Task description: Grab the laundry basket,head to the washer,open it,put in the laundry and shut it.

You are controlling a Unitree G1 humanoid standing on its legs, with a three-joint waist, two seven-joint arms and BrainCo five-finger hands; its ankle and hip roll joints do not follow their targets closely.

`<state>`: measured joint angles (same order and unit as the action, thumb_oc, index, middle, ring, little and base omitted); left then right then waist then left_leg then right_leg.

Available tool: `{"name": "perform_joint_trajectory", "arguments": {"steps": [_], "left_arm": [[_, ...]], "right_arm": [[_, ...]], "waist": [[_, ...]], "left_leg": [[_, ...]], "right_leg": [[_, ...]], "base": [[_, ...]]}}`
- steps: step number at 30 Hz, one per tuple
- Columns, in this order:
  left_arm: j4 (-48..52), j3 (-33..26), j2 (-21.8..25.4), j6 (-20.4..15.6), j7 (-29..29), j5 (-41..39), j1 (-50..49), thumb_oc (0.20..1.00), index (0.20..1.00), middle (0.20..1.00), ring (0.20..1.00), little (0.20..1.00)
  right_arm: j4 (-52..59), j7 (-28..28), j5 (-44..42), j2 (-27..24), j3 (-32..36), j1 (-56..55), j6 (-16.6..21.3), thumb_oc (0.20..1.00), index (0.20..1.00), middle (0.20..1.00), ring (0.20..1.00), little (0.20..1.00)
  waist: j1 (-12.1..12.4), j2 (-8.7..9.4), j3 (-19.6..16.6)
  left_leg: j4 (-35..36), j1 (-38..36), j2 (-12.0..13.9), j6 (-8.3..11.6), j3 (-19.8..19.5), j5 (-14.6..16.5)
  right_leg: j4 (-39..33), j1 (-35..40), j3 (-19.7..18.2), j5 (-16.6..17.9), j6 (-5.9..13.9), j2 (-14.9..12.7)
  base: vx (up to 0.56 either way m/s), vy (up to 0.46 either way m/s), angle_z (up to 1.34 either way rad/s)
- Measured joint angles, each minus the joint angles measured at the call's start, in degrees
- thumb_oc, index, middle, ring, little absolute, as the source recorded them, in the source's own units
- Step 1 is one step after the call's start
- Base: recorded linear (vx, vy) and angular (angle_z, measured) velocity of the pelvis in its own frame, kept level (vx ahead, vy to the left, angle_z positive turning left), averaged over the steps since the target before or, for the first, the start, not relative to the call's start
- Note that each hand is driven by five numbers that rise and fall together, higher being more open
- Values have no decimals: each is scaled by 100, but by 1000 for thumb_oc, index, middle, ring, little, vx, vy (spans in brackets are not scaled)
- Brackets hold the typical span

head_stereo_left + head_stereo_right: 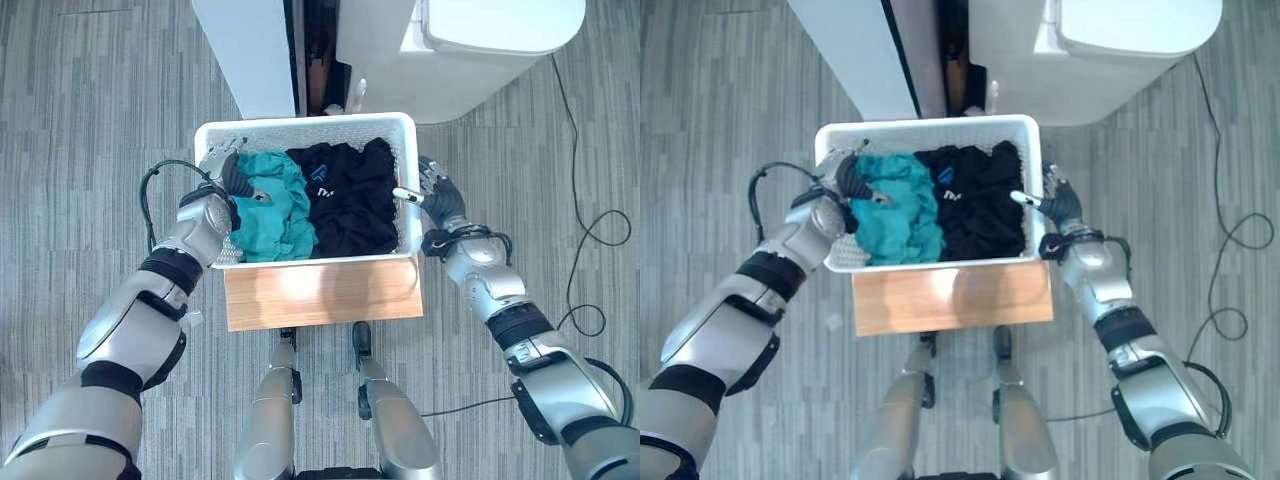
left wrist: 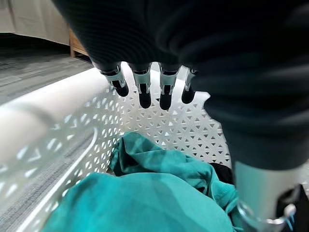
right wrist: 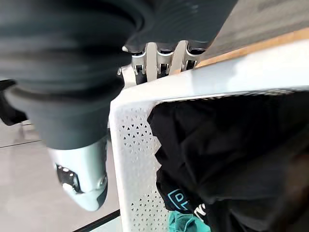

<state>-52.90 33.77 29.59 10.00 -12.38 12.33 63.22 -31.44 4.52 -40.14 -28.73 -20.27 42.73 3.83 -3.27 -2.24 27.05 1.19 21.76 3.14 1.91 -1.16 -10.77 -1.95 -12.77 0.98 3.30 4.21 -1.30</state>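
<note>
The left hand (image 1: pixel 228 172) sits at the left rim of the white laundry basket (image 1: pixel 300 128), its dark ribbed cover over the rim and its thumb reaching inside above the teal clothing (image 1: pixel 272 212). In the left wrist view its fingers (image 2: pixel 144 94) hang loosely curved over the perforated basket wall, dark tips pointing down, closing on nothing that can be seen. The right hand (image 1: pixel 437 193) is at the basket's right rim. In the right wrist view its fingers (image 3: pixel 164 63) go down the outer side of the rim while the thumb lies on the inner side, above the black clothing (image 1: pixel 350 200); the hand is open and does not hold the rim.

The basket rests on a low wooden stand (image 1: pixel 322 292), with the stand's near edge showing in front of the basket. Inside, the teal clothing fills the left half and the black clothing the right half, the two touching along the middle. A pale printed mark shows on the black cloth near that line.

Beyond the far rim of the basket stands a white washer (image 1: pixel 480 45), and beside it a white panel (image 1: pixel 245 50), with a dark gap between them. The floor (image 1: pixel 80 120) is grey striped carpet.
</note>
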Motion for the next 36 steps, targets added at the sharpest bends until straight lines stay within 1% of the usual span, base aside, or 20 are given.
{"name": "perform_joint_trajectory", "arguments": {"steps": [2, 4, 6, 8, 9, 12, 15, 17, 21, 22, 24, 27, 28, 30, 32, 36], "left_arm": [[60, -270, 29, 35, -181, 0, 4, 1000, 1000, 1000, 1000, 1000], [321, -437, 205, 47, -421, 2, -3, 1000, 1000, 1000, 1000, 1000], [1061, -665, 513, 45, -624, -5, -121, 1000, 1000, 1000, 1000, 1000], [1712, -964, 750, 12, -817, -25, -215, 1000, 1000, 1000, 1000, 1000], [2462, -1401, 1071, -121, -1094, -95, -371, 1000, 1000, 1000, 1000, 1000], [2597, -1584, 1356, -209, -1280, -180, -366, 1000, 1000, 1000, 1000, 1000], [2419, -1596, 1528, -224, -1297, -423, -503, 1000, 1000, 1000, 1000, 1000], [2194, -1593, 1534, -209, -1207, -566, -634, 1000, 1000, 1000, 1000, 1000], [2183, -1595, 1688, -138, -1039, -419, -1194, 1000, 1000, 1000, 1000, 1000], [2095, -1554, 1683, -108, -949, -260, -1321, 1000, 1000, 1000, 1000, 1000], [1813, -1445, 1655, -75, -770, -226, -1430, 1000, 1000, 1000, 1000, 1000], [1759, -1444, 1648, -9, -597, -243, -1405, 1000, 1000, 1000, 1000, 1000], [1745, -1324, 1649, 22, -459, -344, -1279, 1000, 1000, 1000, 1000, 1000], [1614, -1036, 1647, 22, -375, -499, -1020, 1000, 1000, 1000, 1000, 1000], [1572, -896, 1642, 17, -266, -733, -777, 1000, 1000, 1000, 1000, 1000], [1408, -803, 1587, -15, -262, -861, -447, 1000, 1000, 1000, 1000, 1000]], "right_arm": [[65, -54, -5, -19, -3, -124, 36, 1000, 1000, 1000, 1000, 1000], [66, -91, -5, -20, -3, -201, 52, 1000, 1000, 1000, 1000, 1000], [53, -89, -2, -15, 25, -232, 143, 1000, 1000, 1000, 1000, 1000], [31, -86, 13, 3, 96, -257, 153, 1000, 1000, 1000, 1000, 1000], [-76, -77, 54, 64, 227, -336, 211, 1000, 1000, 1000, 1000, 1000], [-122, -71, 65, 89, 363, -438, 213, 1000, 1000, 1000, 1000, 1000], [-135, -69, 165, 132, 440, -470, 213, 1000, 1000, 1000, 1000, 1000], [-116, -63, 165, 158, 616, -552, 213, 1000, 1000, 1000, 1000, 1000], [-29, -31, 171, 152, 926, -652, 213, 1000, 1000, 1000, 1000, 1000], [-25, -20, 176, 148, 974, -659, 213, 1000, 1000, 1000, 1000, 1000], [-27, 43, 251, 146, 1007, -666, 214, 1000, 1000, 1000, 1000, 1000], [-33, 62, 282, 146, 1004, -694, 214, 1000, 1000, 1000, 1000, 1000], [-53, 144, 290, 145, 1002, -725, 209, 1000, 1000, 1000, 1000, 1000], [-96, 185, 329, 144, 992, -751, 201, 1000, 1000, 1000, 1000, 1000], [-101, 188, 427, 144, 970, -833, 179, 1000, 1000, 1000, 1000, 1000], [-251, 296, 529, 145, 854, -884, 1, 1000, 1000, 1000, 1000, 1000]], "waist": [[16, 6, 1], [6, 18, 8], [69, 29, 14], [126, 29, 15], [118, 25, 15], [247, 21, 13], [275, 20, 12], [314, 15, 10], [330, 13, 9], [331, 13, 9], [328, 11, 10], [338, 11, 10], [343, 11, 10], [351, 12, 10], [345, 12, 10], [301, 12, 10]], "left_leg": [[-3, 0, 4, 0, -3, 0], [-5, 0, 14, 3, -2, -4], [-5, 0, 21, 18, -10, -16], [-7, -1, 21, 29, -34, -24], [-9, -2, 16, 46, -122, -35], [-12, -2, 16, 54, -140, -40], [-11, -2, -1, 58, -154, -43], [-11, 6, -21, 57, -161, -46], [-7, 42, -39, 58, -163, -46], [-5, 45, -45, 58, -162, -46], [-2, 52, -54, 57, -158, -46], [-1, 66, -66, 57, -164, -46], [-2, 66, -77, 56, -166, -47], [-4, 66, -82, 53, -175, -50], [-7, 65, -83, 51, -172, -51], [-11, 63, -81, 51, -180, -51]], "right_leg": [[3, 2, 1, 2, -2, 15], [4, 2, 0, 15, -5, 29], [2, 5, 5, 29, -9, 26], [0, 24, 32, 30, -11, 25], [-24, 64, 107, 30, -15, 25], [-24, 71, 122, 30, -16, 30], [-20, 74, 130, 30, -16, 23], [-20, 73, 133, 30, -15, 19], [-22, 41, 136, 25, -9, -12], [-21, 34, 134, 19, -2, -21], [-21, 26, 134, 15, 4, -32], [-21, 16, 139, 11, 11, -45], [-21, 20, 144, 9, 14, -55], [-21, 23, 147, 9, 15, -57], [-18, 24, 148, 10, 16, -56], [-18, 34, 153, 11, 17, -51]], "base": [[0, 0, 0], [12, -17, -1], [16, -9, 1], [32, -9, 10], [27, -8, 18], [16, -4, 7], [4, -2, 1], [0, 0, 0], [0, 0, 0], [0, 0, 0], [0, 0, 0], [0, 0, 0], [0, 0, 0], [0, 0, 0], [0, 0, 0], [0, 0, 0]]}}
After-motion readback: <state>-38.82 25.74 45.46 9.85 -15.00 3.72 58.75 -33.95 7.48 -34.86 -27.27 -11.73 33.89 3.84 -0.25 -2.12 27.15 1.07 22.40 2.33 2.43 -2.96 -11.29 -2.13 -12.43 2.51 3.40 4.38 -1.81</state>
